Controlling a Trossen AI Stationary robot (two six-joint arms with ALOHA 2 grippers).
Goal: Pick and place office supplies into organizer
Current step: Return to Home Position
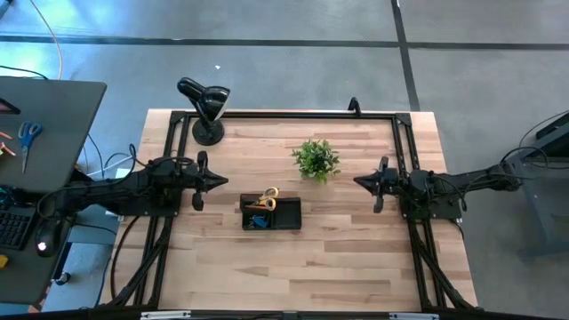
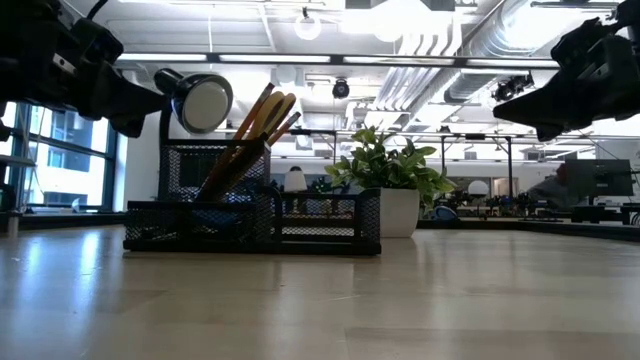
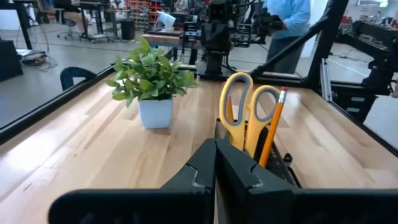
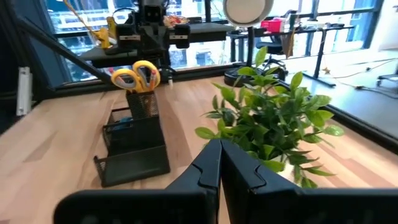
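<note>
Side desk: dark, off the table's left edge; blue-handled scissors lie on it.

Left gripper: over the left part of the table, pointing toward the centre, near the left end of the organizer and apart from it. Fingers are pressed together with nothing between them.

Lamp: black, with a round base, near the table's far left corner.

Organizer: low black mesh tray near the middle of the table, with a taller cup section toward its left end.

Yellow-handled scissors: stand handles up in the cup, tilted.

Pencil: orange, leaning in the same cup, just beside the scissor handles.

Blue piece: inside the organizer near the cup; the exact compartment cannot be told.

Plant: green, in a white pot, beyond the organizer and to its right, not touching it.

Right gripper: over the right part of the table, pointing toward the centre, near the plant but clear of it. Fingers are closed on each other and hold nothing.
</note>
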